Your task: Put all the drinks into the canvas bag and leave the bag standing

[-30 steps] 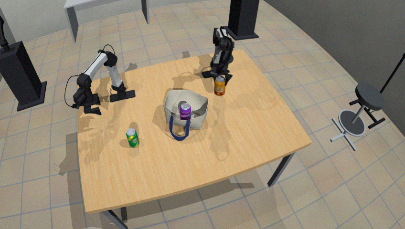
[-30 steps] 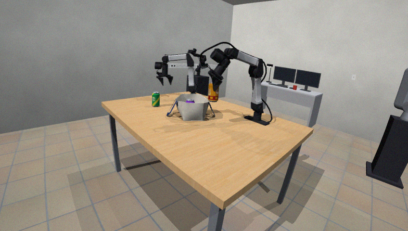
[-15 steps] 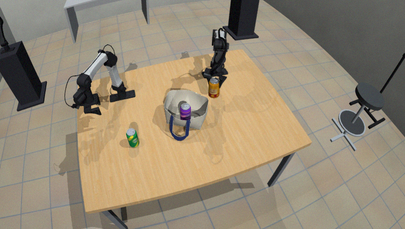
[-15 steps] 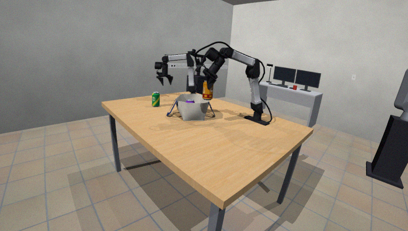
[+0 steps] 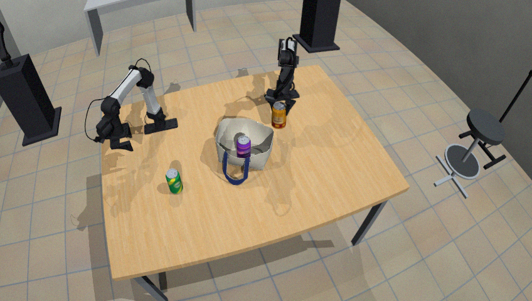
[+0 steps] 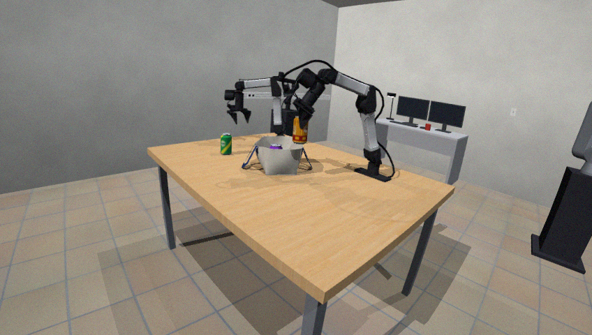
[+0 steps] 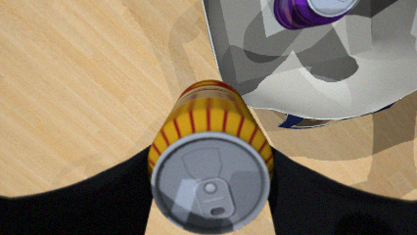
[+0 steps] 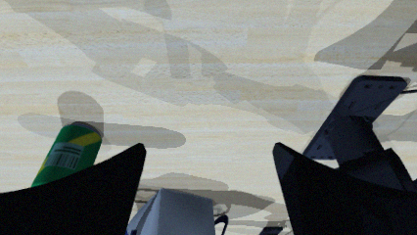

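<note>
Left claw (image 5: 279, 111) (image 6: 300, 123) (image 7: 210, 181): closed around the orange can (image 5: 278, 118) (image 6: 299, 132) (image 7: 210, 115). Exterior gives me the can off the worktop (image 5: 335, 167) (image 6: 311, 228) (image 7: 73, 98) (image 8: 245, 29); my left wrist view adds its lid and a finger each side. Purple can (image 5: 243, 147) (image 6: 276, 146) (image 7: 305, 15): inside the canvas bag (image 5: 261, 162) (image 6: 280, 161) (image 7: 338, 93) (image 8: 186, 212), walls up. Top shows its side; exterior, just the upper end over the rim. Can't tell how its base sits. Green can (image 5: 174, 182) (image 6: 225, 144) (image 8: 70, 154): upright on worktop, outside bag; right wrist catches it, left wrist doesn't. Right claw (image 5: 128, 140) (image 6: 241, 123) (image 8: 209, 145): wide, nothing held.

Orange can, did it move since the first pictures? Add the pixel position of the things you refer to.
Yes! In the top view, the orange can (image 5: 278, 117) (image 6: 299, 132) (image 7: 210, 117) moved closer to the bag (image 5: 258, 162) (image 6: 280, 161) (image 7: 343, 100) (image 8: 188, 212), which stayed put.
</note>
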